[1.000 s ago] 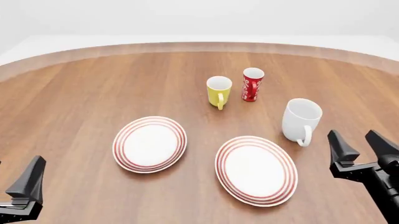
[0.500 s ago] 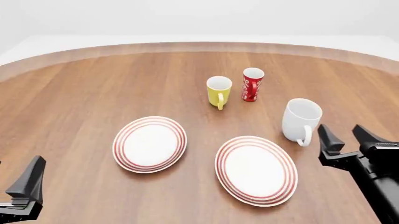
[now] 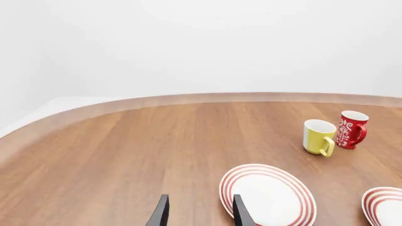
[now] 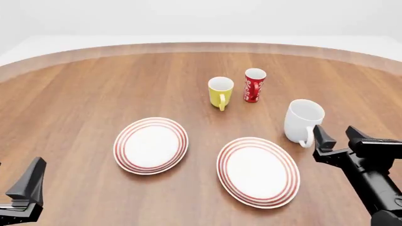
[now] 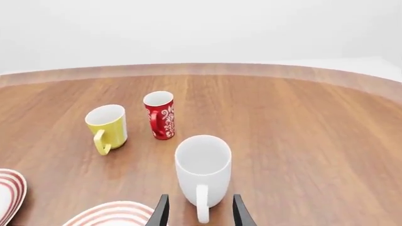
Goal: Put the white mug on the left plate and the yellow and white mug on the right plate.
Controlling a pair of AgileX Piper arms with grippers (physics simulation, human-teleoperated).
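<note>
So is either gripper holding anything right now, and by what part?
Nothing is held. The right gripper is open, just short of the white mug and facing its handle; the left gripper is open over bare table.

From behind the left gripper point(image 3: 199, 214), two dark jaws stand apart with nothing between them, hanging over the brown wooden tabletop point(image 3: 125, 155). Just beyond them lies the left plate point(image 3: 269, 197), white with thin red rings at its rim. A sliver of the right plate point(image 3: 384, 207) shows at the picture's edge. Farther off stands the yellow and white mug point(image 3: 318, 137), upright, with a red patterned cup point(image 3: 351, 129) just beside it, the two apart.
</note>
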